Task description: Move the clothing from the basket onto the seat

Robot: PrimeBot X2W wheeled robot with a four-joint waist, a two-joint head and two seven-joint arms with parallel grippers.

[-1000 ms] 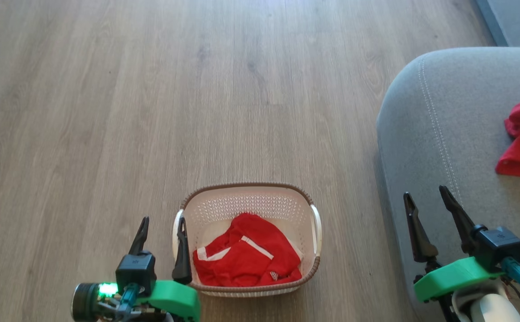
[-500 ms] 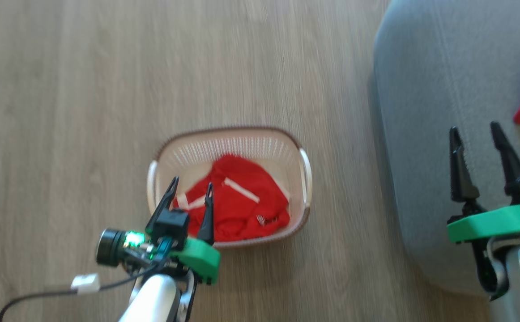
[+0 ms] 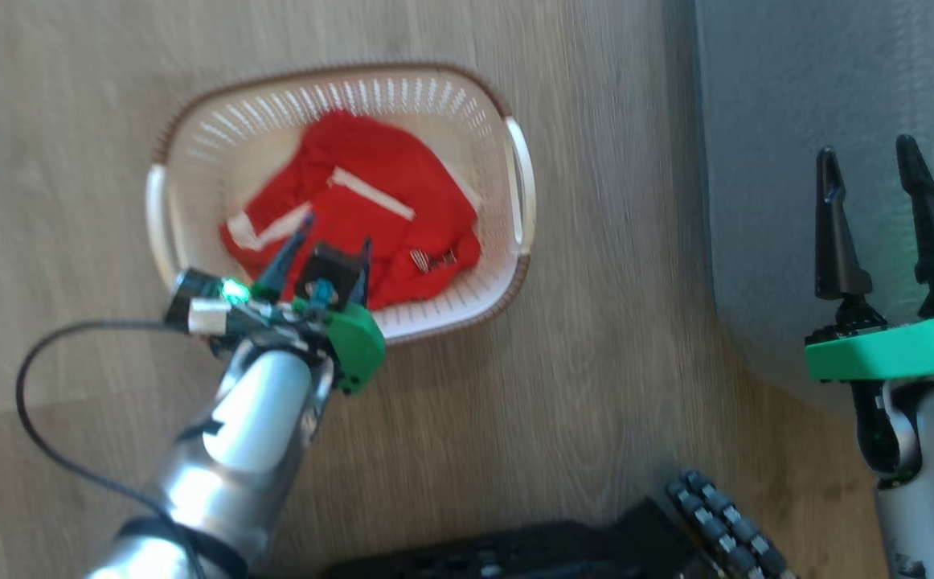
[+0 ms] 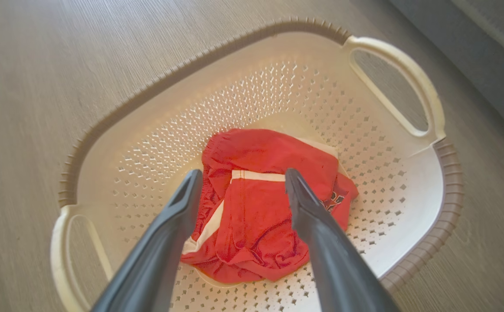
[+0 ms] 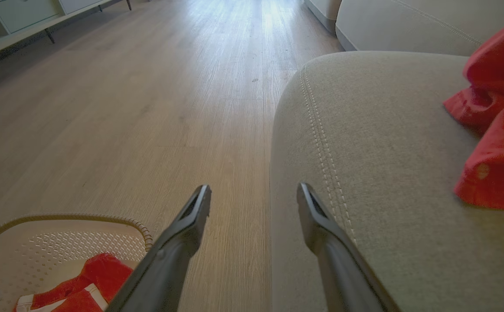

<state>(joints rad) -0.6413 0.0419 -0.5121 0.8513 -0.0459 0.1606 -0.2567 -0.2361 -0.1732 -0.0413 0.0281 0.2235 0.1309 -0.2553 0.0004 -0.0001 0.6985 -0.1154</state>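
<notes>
One red garment (image 4: 258, 216) in basket (image 4: 256, 91)

Wood floor (image 3: 596, 338) bearing basket (image 3: 403, 92), seat (image 3: 788, 88)

The left arm (image 3: 230, 434) stretches forward from the near left, its wrist tipped downward. The left gripper (image 3: 337, 233) points away and down with its fingers parted. At the right, the right forearm (image 3: 929, 474) carries the right gripper (image 3: 866, 149) level, fingers spread wide, pointing far.
</notes>
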